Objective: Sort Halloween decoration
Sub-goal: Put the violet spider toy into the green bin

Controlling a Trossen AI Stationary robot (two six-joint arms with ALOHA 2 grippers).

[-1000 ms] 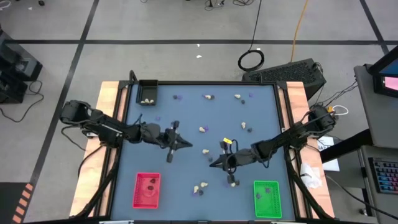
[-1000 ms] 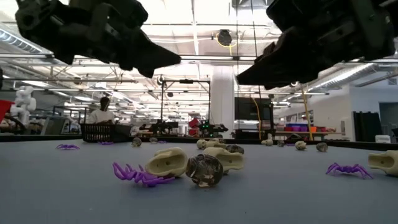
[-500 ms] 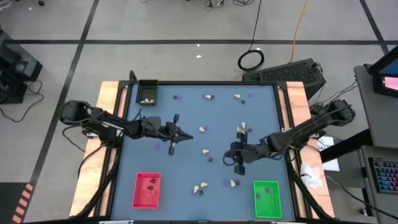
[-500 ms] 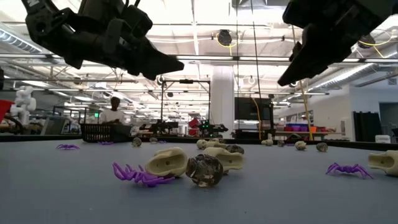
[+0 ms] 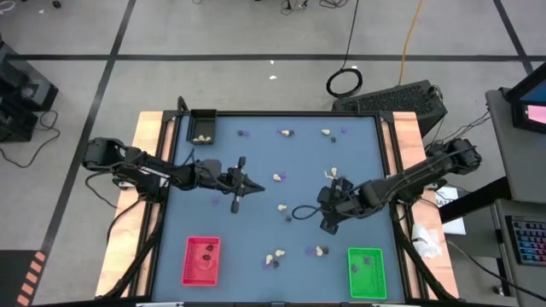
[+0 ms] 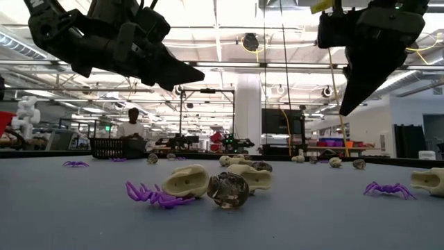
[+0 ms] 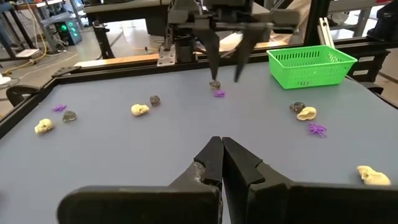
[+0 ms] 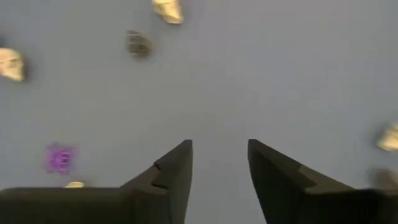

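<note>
Dark right pincer [image 8: 219, 163] points straight down, fingers apart, above the table [image 5: 256, 247].

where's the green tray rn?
High view: the green tray sits at the table's near right corner, dark bits inside, just below the right gripper; a cream skull lies to its left.

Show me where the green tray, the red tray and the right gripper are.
green tray [image 5: 367, 272]: high view, on its mesh floor.
red tray [image 5: 201, 261]: high view, on a bare part of its floor.
right gripper [image 8: 219, 167]: right wrist view, midway between its open fingertips, nothing held.
</note>
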